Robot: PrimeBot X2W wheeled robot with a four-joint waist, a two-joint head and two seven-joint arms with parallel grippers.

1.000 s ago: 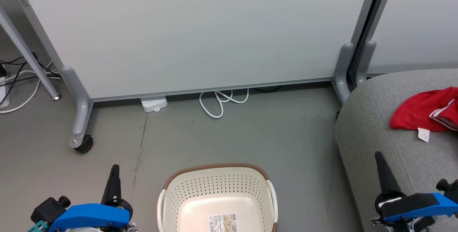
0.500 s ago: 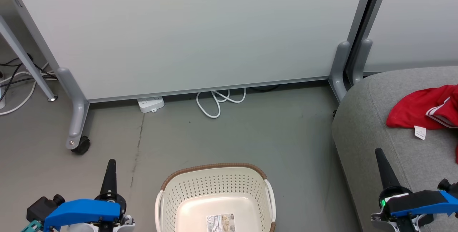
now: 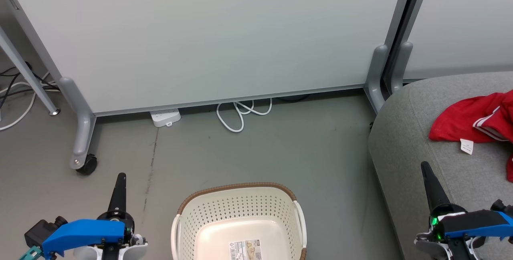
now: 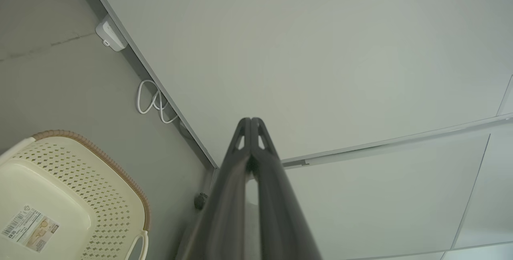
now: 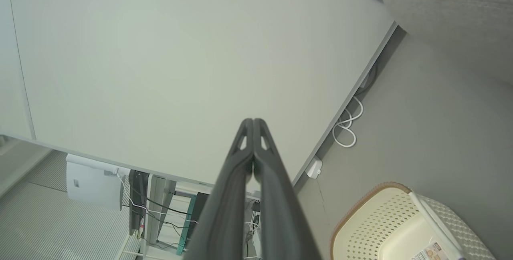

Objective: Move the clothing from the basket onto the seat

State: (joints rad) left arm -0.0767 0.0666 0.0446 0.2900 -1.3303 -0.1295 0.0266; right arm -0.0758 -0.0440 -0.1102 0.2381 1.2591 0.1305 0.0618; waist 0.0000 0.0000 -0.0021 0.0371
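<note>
Head view: soft red white-striped sports clothing (image 3: pixel 473 123) heaped on large grey fabric seat (image 3: pixel 404 148) at right; cream perforated plastic basket (image 3: pixel 236 208) on grey floor (image 3: pixel 280 152), well apart, label (image 3: pixel 245 250) showing inside. Pinched closed, fingers touching: left hand (image 4: pixel 251 120) and right hand (image 5: pixel 253 120).

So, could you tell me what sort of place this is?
Probably an office or lab test area: wheeled partition panels, a power strip and loose cable on the floor, and a grey seat.
</note>
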